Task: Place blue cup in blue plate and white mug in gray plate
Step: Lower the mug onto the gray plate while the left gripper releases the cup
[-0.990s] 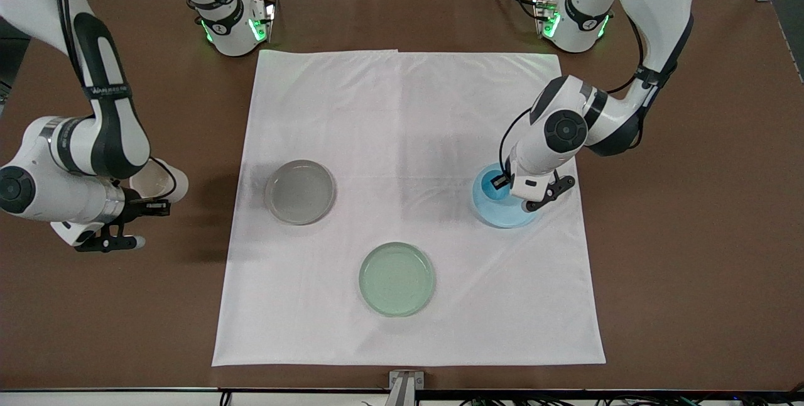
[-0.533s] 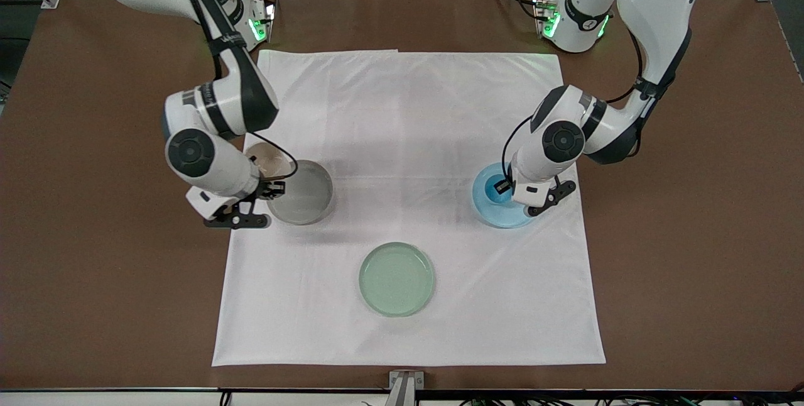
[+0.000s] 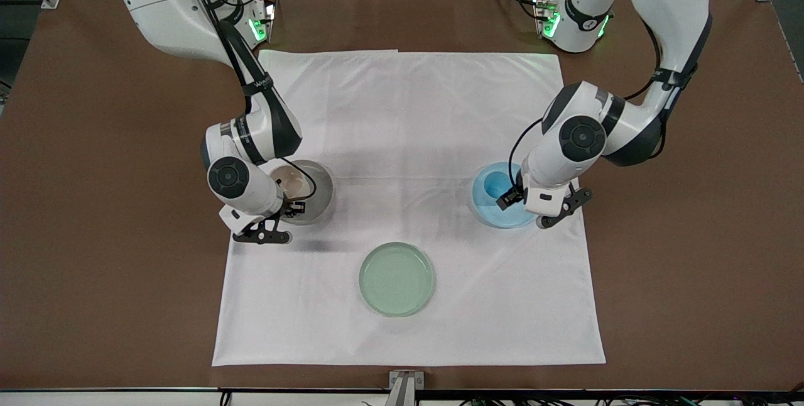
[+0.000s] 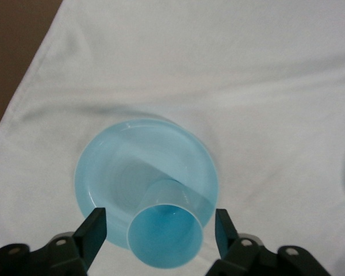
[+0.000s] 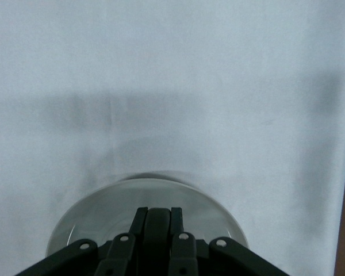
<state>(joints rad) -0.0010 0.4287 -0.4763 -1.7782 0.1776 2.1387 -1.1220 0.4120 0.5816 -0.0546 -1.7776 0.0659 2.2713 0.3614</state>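
Observation:
The blue cup (image 3: 496,187) stands upright in the blue plate (image 3: 487,208), toward the left arm's end of the cloth. My left gripper (image 3: 504,197) is open above it; in the left wrist view the cup (image 4: 165,238) appears between the two fingers (image 4: 95,231) with a gap on each side, on the plate (image 4: 112,167). My right gripper (image 3: 293,206) is shut on the dark handle of the white mug (image 3: 290,183), holding it over the gray plate (image 3: 319,198). In the right wrist view the fingers (image 5: 139,227) clamp the handle (image 5: 158,230) above the plate (image 5: 98,215); the mug body is hidden.
A pale green plate (image 3: 397,278) lies on the white cloth (image 3: 408,110), nearer the front camera than the other plates and between them. Brown tabletop (image 3: 94,280) surrounds the cloth.
My right arm has swung in from over the brown tabletop with the white mug to over the gray plate. My left gripper has shifted slightly at the blue plate.

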